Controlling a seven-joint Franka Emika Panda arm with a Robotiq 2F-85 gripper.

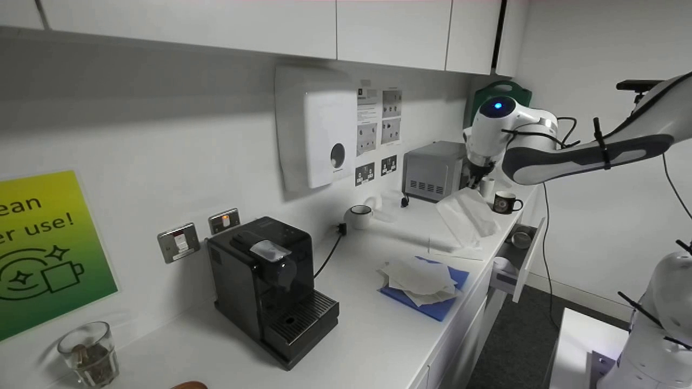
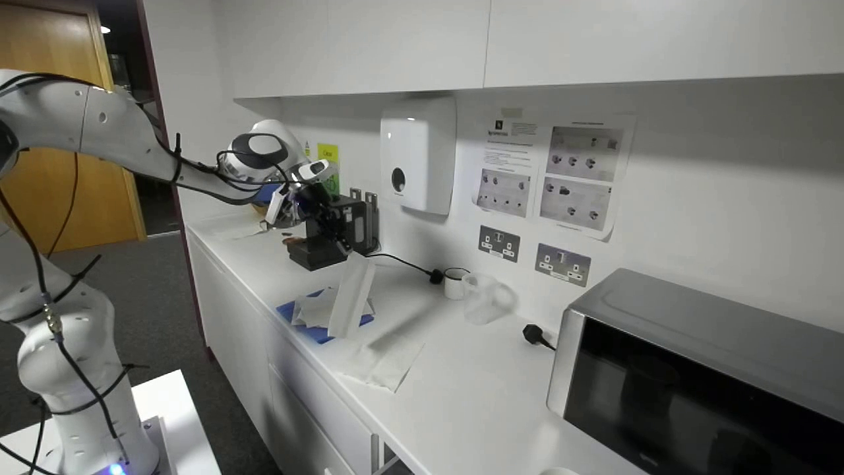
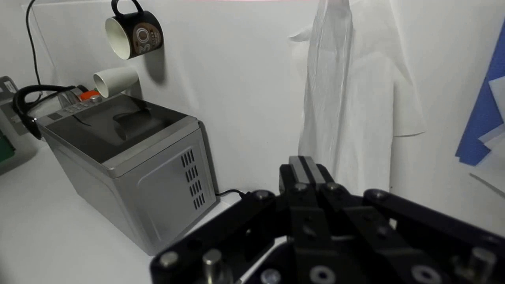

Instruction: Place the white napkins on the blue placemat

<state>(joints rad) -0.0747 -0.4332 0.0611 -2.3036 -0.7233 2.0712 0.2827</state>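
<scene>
The blue placemat lies on the counter and also shows in an exterior view and at the right edge of the wrist view. Several white napkins lie loosely stacked on it. My gripper, also seen in the wrist view, is shut on a white napkin. This held napkin hangs down from the fingertips above the counter, on the microwave side of the placemat. Another white napkin lies flat on the counter below it. The pinched edge is hard to see.
A grey microwave stands by a dark mug and a white cup. A black coffee machine stands at the opposite end. A clear jug is by the wall. A drawer is open below the counter.
</scene>
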